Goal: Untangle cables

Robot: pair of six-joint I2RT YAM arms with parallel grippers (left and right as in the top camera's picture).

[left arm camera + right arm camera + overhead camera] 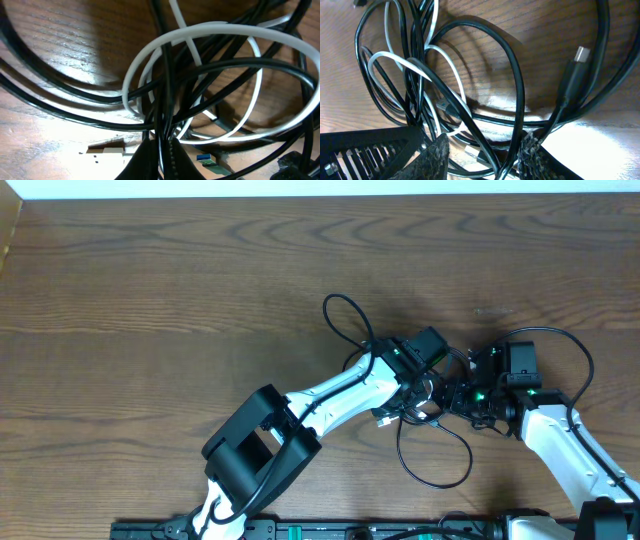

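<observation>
The cables (420,412) lie in a knotted heap on the wooden counter (150,280), right of its middle, with both robot arms meeting over them. From above, one black loop reaches out to the upper left of the heap and another to its lower edge. The left claw (160,161) is closed tight. In its own wrist view, several black strands (50,85) run down into the pinched jaws, so it appears to grip them, while the white cable (210,27) coils in rings just beyond. A white plug (107,150) and a blue-tipped plug (205,159) rest on the counter beside the jaws. The right claw (482,157) stands partly open. Its two rough-textured pads (437,155) sit apart, and black strands pass through the gap between them without being squeezed. A black plug with a metal tip (580,55) lies further out to one side of that view, on the counter.
</observation>
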